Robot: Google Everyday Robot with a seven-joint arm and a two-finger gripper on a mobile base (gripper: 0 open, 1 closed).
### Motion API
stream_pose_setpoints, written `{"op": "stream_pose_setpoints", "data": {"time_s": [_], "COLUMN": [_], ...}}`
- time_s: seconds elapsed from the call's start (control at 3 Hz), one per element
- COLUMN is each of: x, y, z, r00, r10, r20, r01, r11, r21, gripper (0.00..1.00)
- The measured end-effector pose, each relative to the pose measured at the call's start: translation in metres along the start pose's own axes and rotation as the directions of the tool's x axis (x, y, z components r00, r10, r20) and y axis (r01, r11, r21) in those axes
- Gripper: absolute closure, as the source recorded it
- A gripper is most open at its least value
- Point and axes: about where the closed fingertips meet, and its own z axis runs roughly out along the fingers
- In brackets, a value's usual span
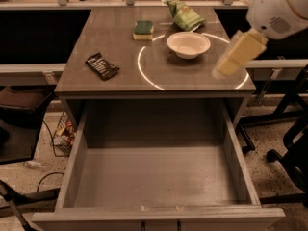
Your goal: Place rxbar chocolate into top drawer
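Observation:
The rxbar chocolate [102,66], a flat black bar with white lettering, lies on the left part of the grey table [120,52]. The top drawer [159,177] stands pulled out below the table's front edge, with nothing in it. My gripper [232,60] hangs from the white arm at the upper right, above the table's right front corner. It is far to the right of the bar and holds nothing that I can see.
A white bowl [188,44] sits on the table's right half, inside a bright ring of light. A green and yellow sponge [143,30] and a green chip bag [185,16] lie at the back. Chair bases [293,143] stand on the right, a dark seat [19,124] on the left.

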Motion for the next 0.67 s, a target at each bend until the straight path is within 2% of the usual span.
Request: {"op": "stream_pose_setpoints", "data": {"time_s": [0.33,0.67], "x": [-0.043,-0.090], "y": [-0.035,-0.073], "z": [0.027,0.042], "r00": [0.980,0.930], "r10": [-0.028,-0.070], "r20": [0.197,0.360], "r01": [0.014,0.008], "r11": [0.9971,0.9855], "r21": [0.074,0.170], "gripper": [0.00,0.00]}}
